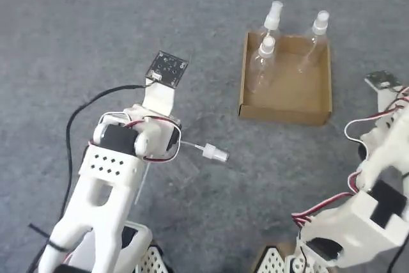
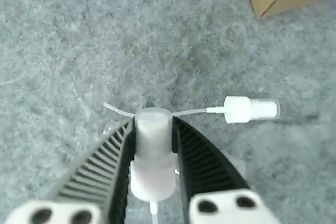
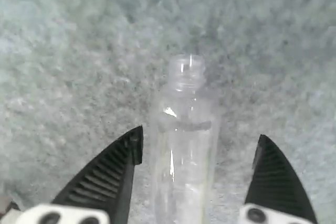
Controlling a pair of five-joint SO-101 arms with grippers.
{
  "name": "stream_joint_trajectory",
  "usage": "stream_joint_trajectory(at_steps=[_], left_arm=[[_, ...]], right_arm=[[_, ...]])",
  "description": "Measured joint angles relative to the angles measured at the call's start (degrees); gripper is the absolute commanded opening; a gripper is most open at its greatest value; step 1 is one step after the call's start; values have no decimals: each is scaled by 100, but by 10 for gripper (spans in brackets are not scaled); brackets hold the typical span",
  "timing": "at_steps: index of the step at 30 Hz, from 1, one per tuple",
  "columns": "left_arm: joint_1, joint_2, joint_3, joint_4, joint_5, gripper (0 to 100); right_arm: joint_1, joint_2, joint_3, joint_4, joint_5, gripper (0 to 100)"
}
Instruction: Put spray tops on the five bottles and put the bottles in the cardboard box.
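- Left gripper (image 2: 153, 124) is pinched tight on a spray top (image 2: 153, 176). The cap end pokes out past the fingertips and the thin tube runs back toward the wrist.
- Gripping it by the sides makes sense to me, since that leaves the collar free to seat on a neck. With the tube pointing inward, though, I'd guess it has to be turned round before it can go in.
- Right gripper (image 3: 199, 135) is spread wide, one jaw on each side of a bare bottle (image 3: 185, 150). As far as I can tell, neither jaw is touching it.
- The bottle's open neck points away from the wrist. My read is that the arm is straddling it so it can clamp and steady it for capping.
- A second spray top (image 1: 214, 153) lies loose on the grey carpet (image 1: 96, 36), just beside the left gripper. Its tube runs in behind the fingertips.
- The cardboard box (image 1: 284, 114) sits well apart from both arms, on the far side of the carpet. It holds three capped bottles (image 1: 262, 68), their sprayers up by the far wall.
- So I'd call it three done. The bare bottle and the pinched top look like number four, and the loose top is handy for the last.
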Motion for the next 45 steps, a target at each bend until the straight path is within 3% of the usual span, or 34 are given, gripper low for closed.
stream_joint_trajectory(at_steps=[6,17,27,31,37,45], left_arm=[[0,0,97,-35,0,10],[0,0,97,-35,0,10],[0,0,97,-35,0,11],[0,0,97,-35,0,11],[0,-44,26,-35,0,11],[-123,-1064,-141,-35,0,10]], right_arm=[[0,70,-9,53,774,260],[0,826,-9,-185,932,255],[0,826,-9,-185,932,8],[9,826,-343,-114,923,4],[-114,563,-1327,791,466,6],[-1292,-1433,-1178,1037,-897,6]])
